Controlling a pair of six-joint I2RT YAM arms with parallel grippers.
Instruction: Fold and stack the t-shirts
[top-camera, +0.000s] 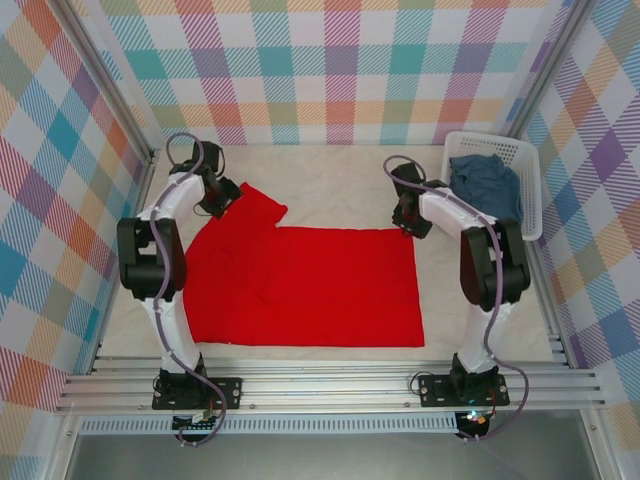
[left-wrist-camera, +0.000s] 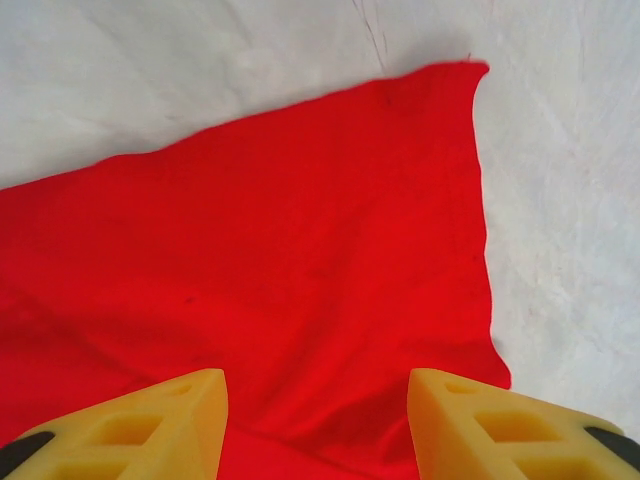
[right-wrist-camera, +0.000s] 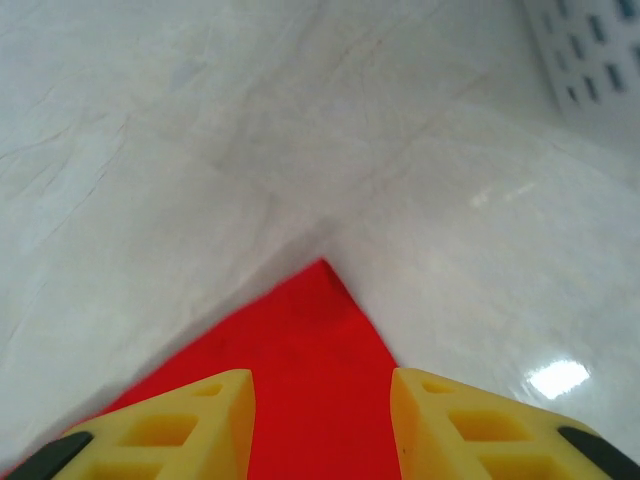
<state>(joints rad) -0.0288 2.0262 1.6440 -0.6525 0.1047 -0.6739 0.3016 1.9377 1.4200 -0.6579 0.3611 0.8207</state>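
Top view: the red t-shirt (top-camera: 320, 285) is lying flat on the pale bench (top-camera: 340, 175), between the two arms. It is forming a broad rectangle with its plain red side facing up, and one sleeve is jutting toward the far left. The blue-grey t-shirt (top-camera: 485, 180) is sitting crumpled inside the white lattice basket (top-camera: 535, 195), at the far right of the bench and well apart from the red one.

The left tool (top-camera: 218, 200) is hanging over the jutting sleeve. The right tool (top-camera: 408, 222) is hanging at the far right corner of the red t-shirt.

Left wrist view: the yellow fingers (left-wrist-camera: 170, 420) are standing spread, with the sleeve lying between and beyond them. This view is resolving soft creases and the sleeve's curved edge against the bench, which the top view is rendering as flat colour.

Right wrist view: the yellow fingers (right-wrist-camera: 190, 415) are likewise standing spread, gripping nothing. One sharp red corner is pointing away between them, resting on the bench. A piece of the basket is showing at the upper right.

Only the top view is taking in both garments.

Count: two t-shirts, one basket, two arms, two tools, two fingers per tool.
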